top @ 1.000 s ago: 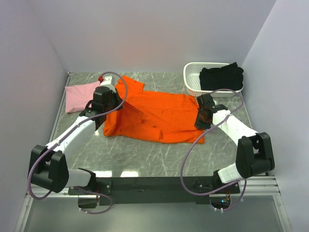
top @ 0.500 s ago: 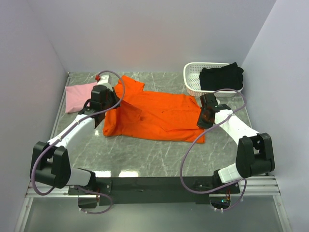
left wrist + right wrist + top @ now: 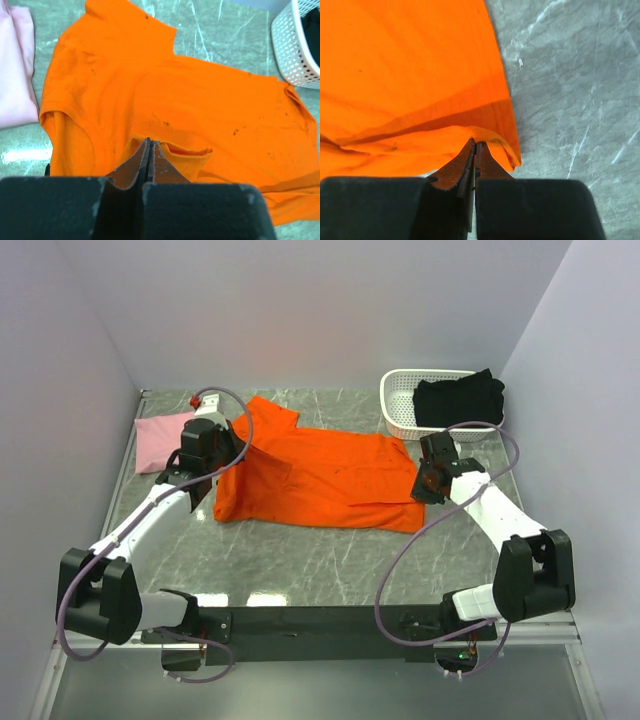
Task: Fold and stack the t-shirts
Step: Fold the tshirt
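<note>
Bright orange cloth t-shirt [image 3: 320,475]: spread out flat.
Left gripper [image 3: 149,143]: clamped shut on its left fold.
Right gripper [image 3: 475,146]: clamped shut on its right hem.

No writing, label, brand, number or sign can be read anywhere.

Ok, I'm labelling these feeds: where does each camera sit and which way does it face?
Top external: above and behind the arm bases, looking down on the table; both arms show.
Left wrist: on the left arm, looking past the shut left gripper across the orange t-shirt toward the basket.
Right wrist: on the right arm, looking down past the shut right gripper at the shirt's edge.
All three share the orange t-shirt.
</note>
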`<state>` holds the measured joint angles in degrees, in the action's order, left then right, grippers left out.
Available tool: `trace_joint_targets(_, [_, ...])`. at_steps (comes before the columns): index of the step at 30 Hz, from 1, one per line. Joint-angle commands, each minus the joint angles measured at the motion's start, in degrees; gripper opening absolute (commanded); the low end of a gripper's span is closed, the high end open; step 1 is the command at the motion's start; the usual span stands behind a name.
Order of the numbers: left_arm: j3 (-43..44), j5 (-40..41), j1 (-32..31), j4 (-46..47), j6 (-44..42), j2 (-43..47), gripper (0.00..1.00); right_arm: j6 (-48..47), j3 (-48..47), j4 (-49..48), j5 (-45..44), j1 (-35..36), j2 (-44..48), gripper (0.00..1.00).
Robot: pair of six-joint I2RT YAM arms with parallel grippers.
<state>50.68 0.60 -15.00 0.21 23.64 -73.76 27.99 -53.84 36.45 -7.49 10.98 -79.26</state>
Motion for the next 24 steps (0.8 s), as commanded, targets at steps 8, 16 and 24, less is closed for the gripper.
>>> trace_joint_targets(8, [-0.84, -0.78, 0.33, 2.95, 0.00, 2.92, 0.00, -1.18, 0.32, -1.90, -0.42, -0.52, 0.08, 0.00])
trace_joint_targets(16, [2.23, -0.78, 0.41, 1.91, -0.44, -1.74, 0.02, -1.62, -0.56, -3.22, 0.02, -0.79, -3.87, 0.00])
trace_joint_targets(24, [9.52, 4.14, 0.68, -0.03, 0.18, -5.08, 0.77, -2.32, -5.48, -3.05, -1.30, -1.58, -7.74, 0.15])
